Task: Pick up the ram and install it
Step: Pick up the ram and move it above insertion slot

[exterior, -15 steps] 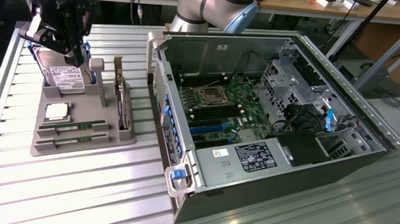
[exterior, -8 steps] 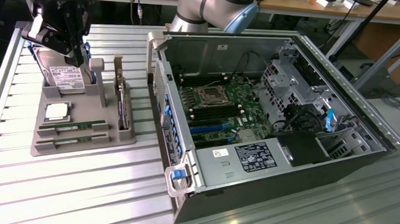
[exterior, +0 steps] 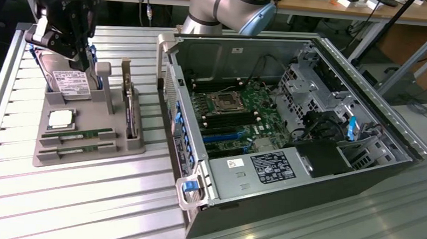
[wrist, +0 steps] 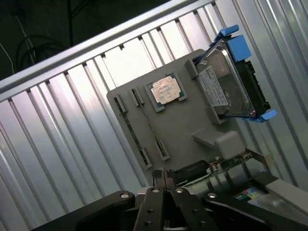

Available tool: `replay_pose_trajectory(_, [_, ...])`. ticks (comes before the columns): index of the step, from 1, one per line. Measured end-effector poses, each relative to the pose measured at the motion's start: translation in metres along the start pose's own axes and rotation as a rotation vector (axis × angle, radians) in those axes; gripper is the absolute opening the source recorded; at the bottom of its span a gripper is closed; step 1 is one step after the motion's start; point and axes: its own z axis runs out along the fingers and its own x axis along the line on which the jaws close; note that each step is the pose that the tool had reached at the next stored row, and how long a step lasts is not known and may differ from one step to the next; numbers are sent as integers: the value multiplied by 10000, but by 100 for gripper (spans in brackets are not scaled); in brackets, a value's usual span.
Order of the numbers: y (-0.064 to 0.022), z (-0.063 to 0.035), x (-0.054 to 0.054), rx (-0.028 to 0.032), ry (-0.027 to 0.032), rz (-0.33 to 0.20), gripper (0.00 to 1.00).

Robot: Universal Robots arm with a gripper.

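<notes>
Jaws: pressed together, empty, hanging over the hard drive end of the grey tray on the bench.
Ram: two sticks on edge in slots at the tray's opposite end, past the processor, well apart from the jaws.
Long axis: across the tray, along the exterior view's left-right.
Writing: the drive label and the case sticker carry print, seemingly too fine to read.

Ram on edge in grey holder, beside open computer case.
</notes>
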Motion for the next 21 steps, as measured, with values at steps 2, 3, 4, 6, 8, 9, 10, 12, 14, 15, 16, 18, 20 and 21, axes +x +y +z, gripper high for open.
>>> replay_pose_trajectory(2, [0,0,0,-4,8,-171,10])
replay_pose_trajectory(3, [1,0,0,-9,15,-361,10])
replay_pose_trajectory(4, [0,0,0,-11,19,-462,10])
replay_pose_trajectory(6, [1,0,0,-18,29,-719,10])
replay_pose_trajectory(8, [1,0,0,-22,35,-871,10])
replay_pose_trajectory(9, [0,0,0,-24,39,-948,10])
replay_pose_trajectory(10, [0,0,0,-26,42,-1045,10])
replay_pose_trajectory(12, [0,0,0,-30,48,-1193,10])
replay_pose_trajectory(14, [0,0,0,-34,55,-1368,10])
replay_pose_trajectory(15, [0,0,0,-36,59,-1462,10])
replay_pose_trajectory(16, [0,0,0,-39,63,-1577,10])
replay_pose_trajectory(18, [1,0,0,-42,69,-1708,10])
replay_pose_trajectory(20, [0,0,0,-46,75,-1862,10])
replay_pose_trajectory(21, [0,0,0,-49,80,-1978,10])
